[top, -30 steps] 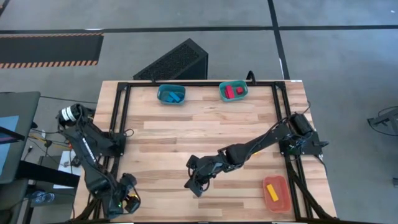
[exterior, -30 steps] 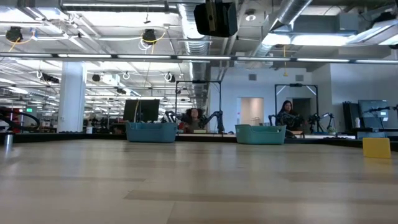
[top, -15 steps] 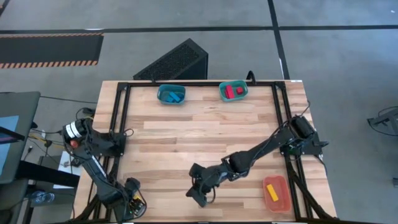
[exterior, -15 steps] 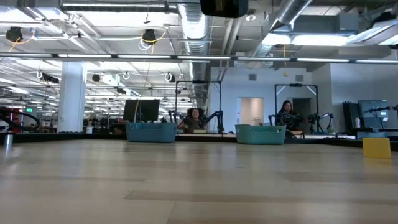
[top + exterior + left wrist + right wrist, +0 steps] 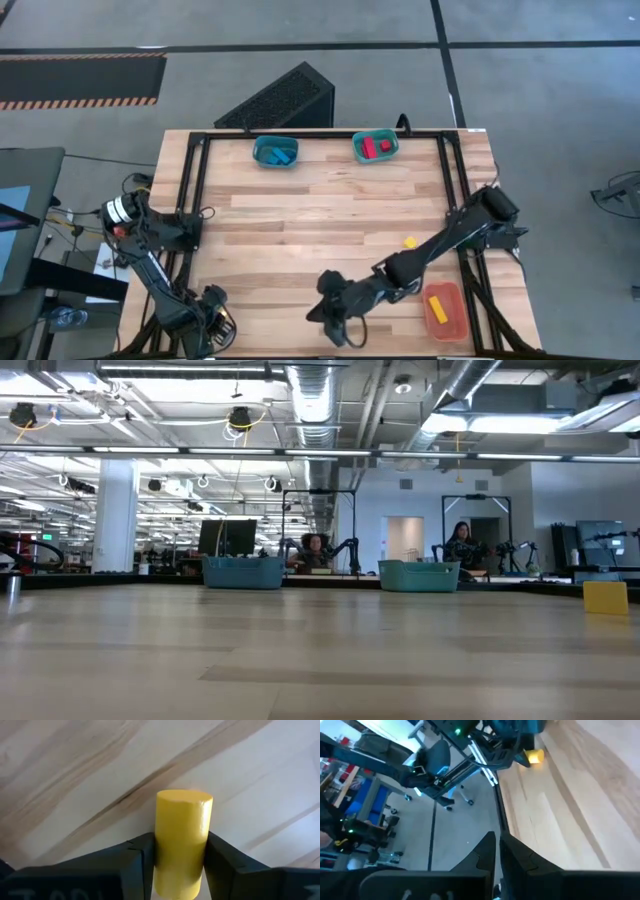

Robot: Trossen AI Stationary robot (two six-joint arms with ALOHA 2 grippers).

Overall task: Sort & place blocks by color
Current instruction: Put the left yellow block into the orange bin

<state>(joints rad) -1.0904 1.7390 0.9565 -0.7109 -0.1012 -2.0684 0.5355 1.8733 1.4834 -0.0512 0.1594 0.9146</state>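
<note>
A yellow cylinder block (image 5: 184, 825) sits between the fingers of my left gripper (image 5: 180, 842), which is shut on it at the table's near left corner (image 5: 215, 325). The right wrist view shows the same block (image 5: 535, 756) under that gripper. My right gripper (image 5: 338, 325) hangs shut and empty over the near edge, fingertips together (image 5: 498, 851). A small yellow block (image 5: 409, 241) lies on the wood right of centre and shows at the right in the low view (image 5: 605, 597). Blue blocks lie in the blue bin (image 5: 262, 150), red ones in the teal bin (image 5: 357, 146), and a yellow one in the orange bin (image 5: 455, 308). My left gripper pinches the cylinder's round sides (image 5: 161, 845) between its two fingers (image 5: 135, 857). The fingers point down at the wood and stand across the cylinder. Its far end (image 5: 184, 797) sticks out from between the fingers. I cannot tell whether that end touches the table.
The blue and teal bins stand at the far edge (image 5: 243, 571) (image 5: 418, 575), the orange bin at the near right corner. A black frame (image 5: 195, 190) runs along the table's sides. A dark ribbed box (image 5: 280, 98) lies behind the table. People sit far back in the room.
My right gripper has gone toward the table's near edge and a little to the right, rising out of the low view. This has uncovered the small yellow block on the wood. My left arm has shifted, its gripper staying at the near left corner.
</note>
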